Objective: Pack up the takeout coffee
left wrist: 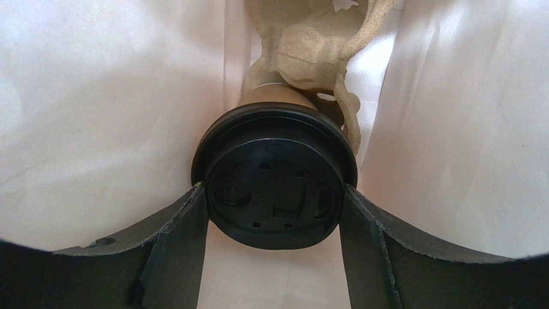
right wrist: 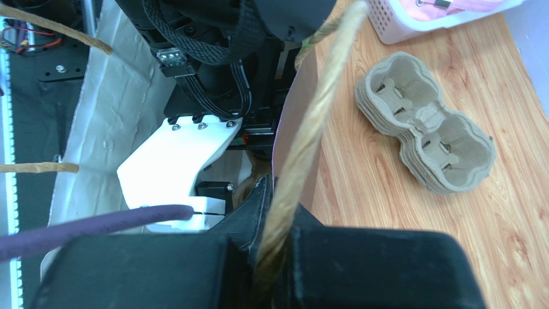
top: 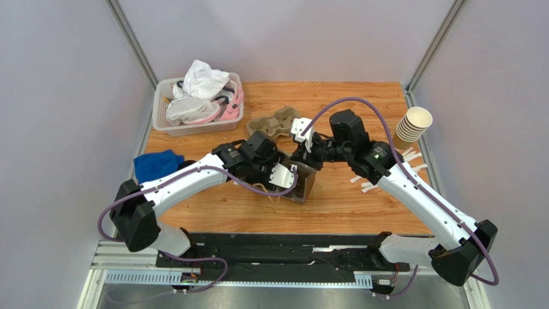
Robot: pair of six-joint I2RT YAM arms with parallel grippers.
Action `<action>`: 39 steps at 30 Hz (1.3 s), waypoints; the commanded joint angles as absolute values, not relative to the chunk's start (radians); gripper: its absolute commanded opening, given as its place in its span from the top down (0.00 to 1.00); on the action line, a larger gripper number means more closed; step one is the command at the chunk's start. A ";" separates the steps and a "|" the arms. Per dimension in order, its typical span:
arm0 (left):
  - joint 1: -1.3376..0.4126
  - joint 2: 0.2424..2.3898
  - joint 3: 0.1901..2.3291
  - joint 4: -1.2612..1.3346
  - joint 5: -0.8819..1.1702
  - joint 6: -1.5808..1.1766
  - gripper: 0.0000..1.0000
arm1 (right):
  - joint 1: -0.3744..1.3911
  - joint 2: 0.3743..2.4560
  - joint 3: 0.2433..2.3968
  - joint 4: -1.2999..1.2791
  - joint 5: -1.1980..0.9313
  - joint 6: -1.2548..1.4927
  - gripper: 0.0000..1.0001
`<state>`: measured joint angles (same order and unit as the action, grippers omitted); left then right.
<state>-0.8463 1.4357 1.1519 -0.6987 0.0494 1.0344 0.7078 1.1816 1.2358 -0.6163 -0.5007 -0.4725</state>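
The takeout coffee (left wrist: 274,180) sat deep inside the paper bag (left wrist: 96,96), its base at a pulp carrier (left wrist: 309,58), and my left fingers (left wrist: 177,254) clasped its black lid from both sides. My right fingers (right wrist: 386,270) were pinched shut on the bag's twine handle (right wrist: 309,129). I judged the packing nearly done: only the release and drawing my left arm out were left.
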 commanded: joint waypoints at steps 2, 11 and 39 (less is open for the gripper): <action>-0.813 1.529 1.235 -0.877 0.097 1.034 1.00 | 0.692 1.206 1.290 -0.565 -0.555 -0.476 1.00; -0.787 1.646 1.292 -0.951 0.117 1.051 1.00 | 0.612 1.272 1.324 -0.591 -0.606 -0.469 1.00; -0.724 1.918 1.267 -0.944 0.098 1.052 0.93 | 0.511 1.351 1.330 -0.607 -0.663 -0.523 1.00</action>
<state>-0.7563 1.7481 1.4189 -0.9134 0.1638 1.0603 0.5175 1.3422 1.2987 -0.6106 -0.6334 -0.4995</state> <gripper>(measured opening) 0.721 0.015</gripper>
